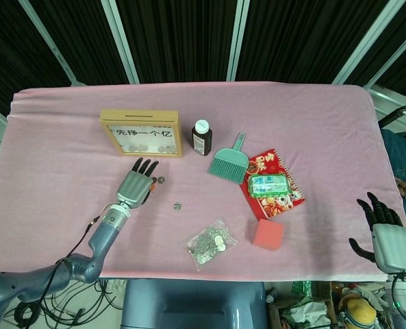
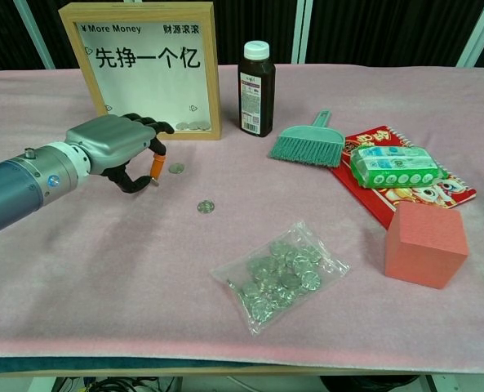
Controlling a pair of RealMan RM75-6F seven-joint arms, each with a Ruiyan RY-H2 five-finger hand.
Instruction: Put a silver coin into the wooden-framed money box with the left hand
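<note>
The left hand [image 2: 115,151] is down at the table top with fingers loosely curled and nothing held, a silver coin [image 2: 176,168] lying just beyond its fingertips and the wooden-framed money box [image 2: 146,70] standing behind, presumably positioned for pinching.

My head camera looks steeply down from high up, taking in the whole pink worktop [image 1: 66,137]. My chest camera sits low and close at 6 o'clock, facing 12. Both share the money box [image 1: 142,133] [image 2: 148,69] and my left hand [image 1: 135,188] [image 2: 115,147].
</note>
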